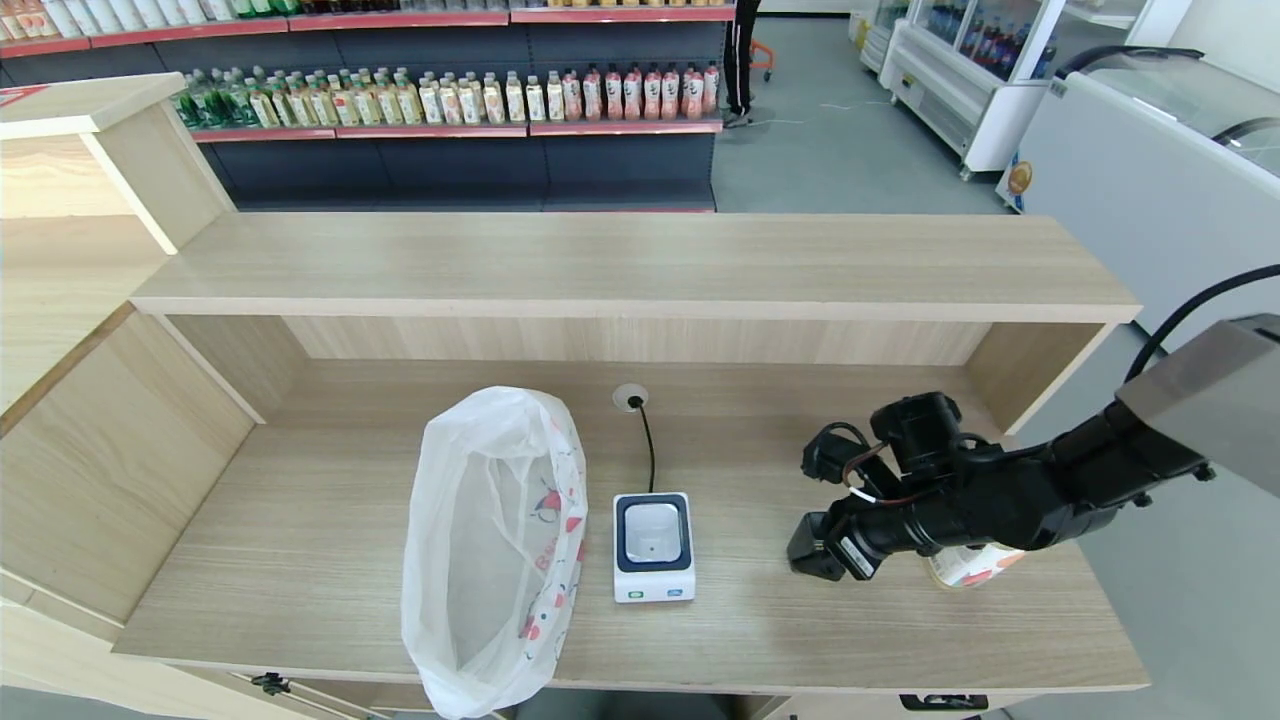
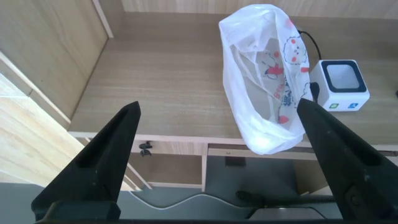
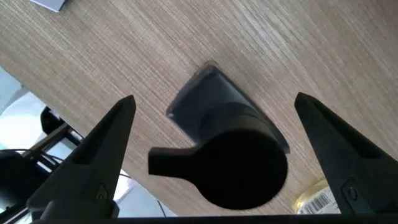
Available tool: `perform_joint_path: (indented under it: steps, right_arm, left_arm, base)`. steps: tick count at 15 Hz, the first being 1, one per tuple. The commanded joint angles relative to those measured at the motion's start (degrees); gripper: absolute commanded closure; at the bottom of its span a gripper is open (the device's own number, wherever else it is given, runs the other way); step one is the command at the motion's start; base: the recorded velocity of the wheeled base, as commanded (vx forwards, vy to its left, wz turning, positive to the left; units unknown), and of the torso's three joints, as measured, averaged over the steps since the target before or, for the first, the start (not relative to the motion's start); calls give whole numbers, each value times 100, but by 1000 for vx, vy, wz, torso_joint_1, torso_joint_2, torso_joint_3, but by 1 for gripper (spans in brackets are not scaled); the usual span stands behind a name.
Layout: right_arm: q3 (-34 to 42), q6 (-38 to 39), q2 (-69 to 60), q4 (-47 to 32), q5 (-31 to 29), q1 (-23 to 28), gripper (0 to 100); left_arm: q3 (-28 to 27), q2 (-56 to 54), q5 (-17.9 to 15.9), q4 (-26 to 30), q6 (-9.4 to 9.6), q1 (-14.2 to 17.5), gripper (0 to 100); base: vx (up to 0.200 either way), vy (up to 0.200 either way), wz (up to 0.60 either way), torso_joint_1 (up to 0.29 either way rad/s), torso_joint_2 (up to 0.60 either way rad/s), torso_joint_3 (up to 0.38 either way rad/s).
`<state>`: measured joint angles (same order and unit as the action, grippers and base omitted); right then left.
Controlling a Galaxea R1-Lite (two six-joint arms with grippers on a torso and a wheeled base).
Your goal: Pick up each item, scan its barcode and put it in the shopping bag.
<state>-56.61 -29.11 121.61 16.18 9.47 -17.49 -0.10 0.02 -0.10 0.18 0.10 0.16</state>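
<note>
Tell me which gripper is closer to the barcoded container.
Right. The right gripper hangs by the container, which sits under its wrist; the left gripper is off the front edge of the counter, beyond the shopping bag and scanner.

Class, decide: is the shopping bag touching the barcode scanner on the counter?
Apart. The head view shows a strip of bare counter between the shopping bag and the barcode scanner.

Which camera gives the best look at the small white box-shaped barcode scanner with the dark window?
The head view: the small white box-shaped barcode scanner sits whole and unblocked, window up, beside the white plastic shopping bag. The left wrist view shows the scanner farther off, at an angle, next to the bag.
</note>
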Motion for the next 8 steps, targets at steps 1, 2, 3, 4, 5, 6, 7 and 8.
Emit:
perform_joint_path:
  steps: [1,2,3,4,5,6,7,8]
  right_arm:
    - [-122,2,205,-1,37,-105,0]
    - [-139,-7,249,-1,37,-114,0]
    - [-148,-16,266,8,37,-114,100]
    - [-183,-16,302,17,37,-105,100]
    - [-227,-16,310,17,37,-105,100]
    - [-236,-16,310,17,37,-96,100]
    - [-236,-7,275,17,37,-88,100]
    - [-227,-7,222,17,28,-79,100]
  left_arm:
    - [1,-2,1,-1,-1,2,0]
    - [1,-2,1,-1,-1,2,0]
    - [1,-2,1,-1,-1,2,0]
    - [1,-2,1,-1,-1,2,0]
    - [1,-2,1,-1,-1,2,0]
    - [1,-2,1,-1,-1,2,0]
    - [1,-2,1,-1,-1,2,0]
    - [1,-2,1,-1,-1,2,0]
  base:
    - [0,0,0,0,0,0]
    - [0,0,0,0,0,0]
    - [0,0,0,0,0,0]
    - [0,0,0,0,0,0]
    - [0,0,0,0,0,0]
    - [0,0,0,0,0,0]
    - [0,0,0,0,0,0]
    - [0,0,0,0,0,0]
